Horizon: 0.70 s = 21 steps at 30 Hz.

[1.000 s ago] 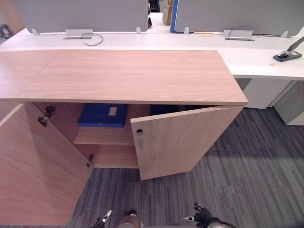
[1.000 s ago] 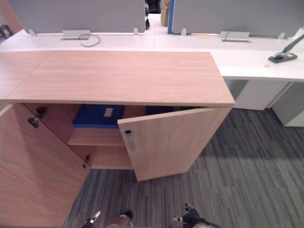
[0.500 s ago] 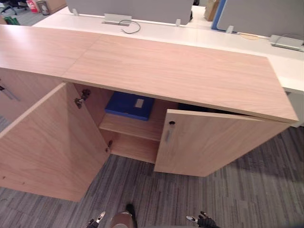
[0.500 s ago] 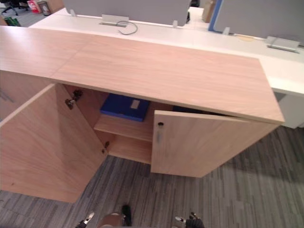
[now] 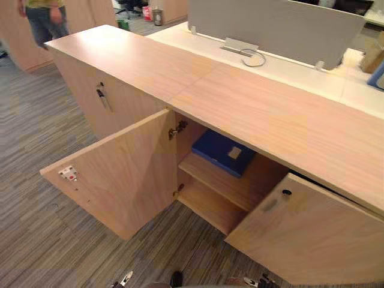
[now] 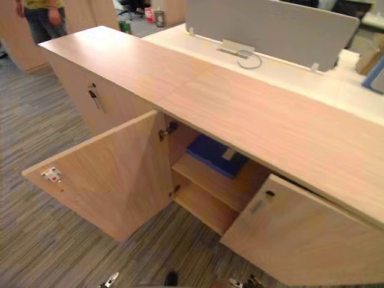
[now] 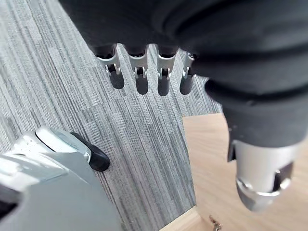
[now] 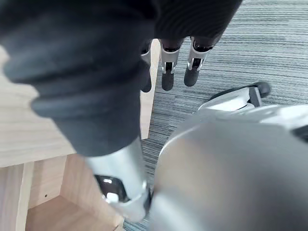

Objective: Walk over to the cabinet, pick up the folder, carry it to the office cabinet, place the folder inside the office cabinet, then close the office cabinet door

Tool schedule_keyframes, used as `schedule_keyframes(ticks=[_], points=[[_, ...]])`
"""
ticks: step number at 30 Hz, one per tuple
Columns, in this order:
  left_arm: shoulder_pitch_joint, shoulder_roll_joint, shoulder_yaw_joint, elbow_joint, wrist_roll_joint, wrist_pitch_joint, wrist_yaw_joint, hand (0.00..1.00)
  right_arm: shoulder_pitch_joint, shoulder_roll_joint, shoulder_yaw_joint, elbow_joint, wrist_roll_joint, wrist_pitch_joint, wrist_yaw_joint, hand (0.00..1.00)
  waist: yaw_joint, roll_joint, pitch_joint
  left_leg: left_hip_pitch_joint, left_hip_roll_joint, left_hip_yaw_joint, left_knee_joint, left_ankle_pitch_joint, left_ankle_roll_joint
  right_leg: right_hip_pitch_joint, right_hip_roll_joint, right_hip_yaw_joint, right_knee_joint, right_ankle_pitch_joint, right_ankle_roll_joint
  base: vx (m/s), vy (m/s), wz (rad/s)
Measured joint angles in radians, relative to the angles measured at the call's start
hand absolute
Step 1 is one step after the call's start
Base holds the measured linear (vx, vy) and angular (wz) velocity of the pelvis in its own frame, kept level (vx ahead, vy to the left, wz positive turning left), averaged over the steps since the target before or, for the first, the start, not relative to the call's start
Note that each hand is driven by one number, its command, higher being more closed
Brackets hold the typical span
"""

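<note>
Folder (image 5: 225, 152): blue, lying flat on the upper shelf (image 5: 219, 187) inside the office cabinet (image 5: 258, 114), well apart from both hands. Left door (image 5: 120, 174): swung wide open. Right door (image 5: 312, 240): partly open. Left hand (image 7: 142, 79): hanging low over the carpet (image 5: 36, 156), fingers straight and relaxed, holding nothing. Right hand (image 8: 168, 72): likewise low over the carpet, fingers straight, empty. Person (image 5: 45, 18): standing at the far left.

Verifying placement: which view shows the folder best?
Left eye view: the blue folder lies flat on the shelf, label visible. Right eye view hides more under the cabinet top. Wrist views face carpet.
</note>
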Motion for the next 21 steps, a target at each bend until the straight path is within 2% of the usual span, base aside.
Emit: schedule_keyframes(ticks=[1,2,5,6,9,16,18,21], points=[[0.001,-0.006,0.024,0.000,-0.001,-0.003,0.002,0.00,0.011,0.000,0.012,0.006,-0.001,0.000,0.000,0.00,0.009,-0.009,-0.018,0.001,0.006,-0.002,-0.009,-0.001,-0.010,0.008,0.016,-0.023,-0.116,0.050,-0.009,0.06,-0.241,0.30],[0.004,-0.008,0.050,0.002,-0.004,-0.004,0.004,0.00,0.018,0.005,0.022,0.020,-0.001,-0.002,0.002,0.00,0.012,-0.021,-0.031,0.000,0.010,-0.003,-0.014,-0.012,-0.019,0.021,0.023,-0.045,-0.185,0.111,0.003,0.07,-0.236,0.09],[0.017,-0.025,0.073,0.004,-0.004,-0.007,0.006,0.00,0.035,0.000,-0.006,0.030,-0.005,-0.002,0.005,0.00,0.011,-0.009,-0.063,-0.002,0.062,0.013,-0.031,-0.019,-0.059,0.045,0.070,-0.067,-0.253,0.123,-0.004,0.11,-0.264,0.05],[0.012,-0.025,0.068,0.015,-0.004,-0.008,0.006,0.00,0.035,-0.001,-0.024,0.040,-0.004,-0.002,0.005,0.00,0.007,0.000,-0.068,0.003,0.077,-0.001,-0.037,-0.012,-0.064,0.066,0.083,-0.088,-0.277,0.125,-0.008,0.12,-0.245,0.24],[0.006,-0.020,0.043,0.032,-0.004,-0.012,0.006,0.00,0.031,-0.011,-0.023,0.066,-0.003,0.000,0.003,0.00,0.006,0.005,-0.076,0.005,0.093,-0.031,-0.050,-0.008,-0.072,0.101,0.105,-0.122,-0.326,0.131,-0.019,0.09,-0.159,0.34],[0.003,0.010,0.001,0.040,-0.008,-0.009,0.000,0.00,-0.034,-0.019,-0.008,0.113,0.040,0.008,-0.012,0.00,0.010,-0.003,-0.074,-0.002,0.077,-0.105,-0.051,0.006,-0.078,0.141,0.101,-0.206,-0.356,0.133,-0.022,0.03,-0.032,0.34],[-0.011,0.023,-0.006,0.041,-0.082,-0.007,-0.004,0.00,-0.056,-0.014,-0.005,0.116,0.069,0.009,-0.017,0.00,0.011,-0.012,-0.066,-0.018,0.066,-0.141,-0.051,0.022,-0.077,0.143,0.096,-0.241,-0.358,0.133,-0.022,-0.02,0.004,0.51],[-0.019,0.048,0.022,0.040,-0.133,-0.002,-0.006,0.00,-0.063,-0.007,-0.005,0.117,0.084,0.010,-0.016,0.00,0.012,-0.012,-0.060,-0.019,0.060,-0.158,-0.052,0.028,-0.077,0.152,0.094,-0.257,-0.358,0.133,-0.022,-0.03,-0.002,0.23]])
